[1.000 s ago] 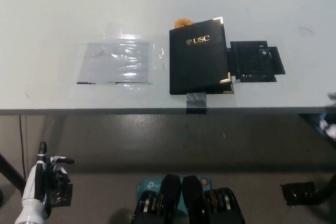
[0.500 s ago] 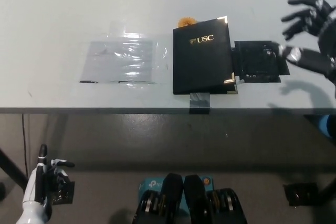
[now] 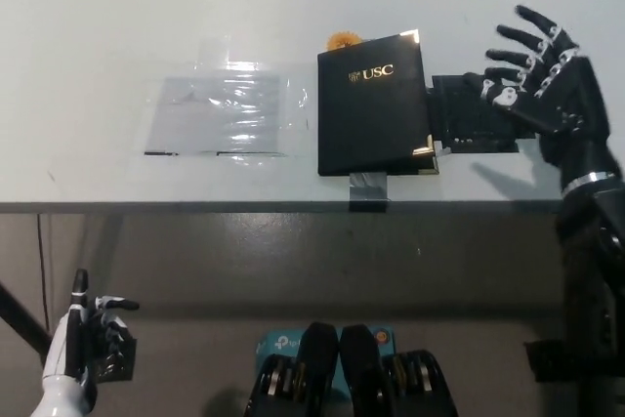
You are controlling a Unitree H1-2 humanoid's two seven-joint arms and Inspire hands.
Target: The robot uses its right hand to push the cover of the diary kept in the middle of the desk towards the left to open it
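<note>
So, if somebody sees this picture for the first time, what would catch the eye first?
Probably the closed black diary with gold "USC" lettering in the middle of the pale desk. Just to its right, the black right robot hand hovers with fingers spread over a flat black piece. The white left robot hand rests low at the lower left, below the desk edge.

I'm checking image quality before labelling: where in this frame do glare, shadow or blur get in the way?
Head view: glare streaks on the clear plastic sheet wash out its surface; the right hand, fingers spread, casts a soft shadow on the desk below it; the gold lettering on the diary reads sharply; the left hand rests low in dim, slightly soft light under the desk.
</note>
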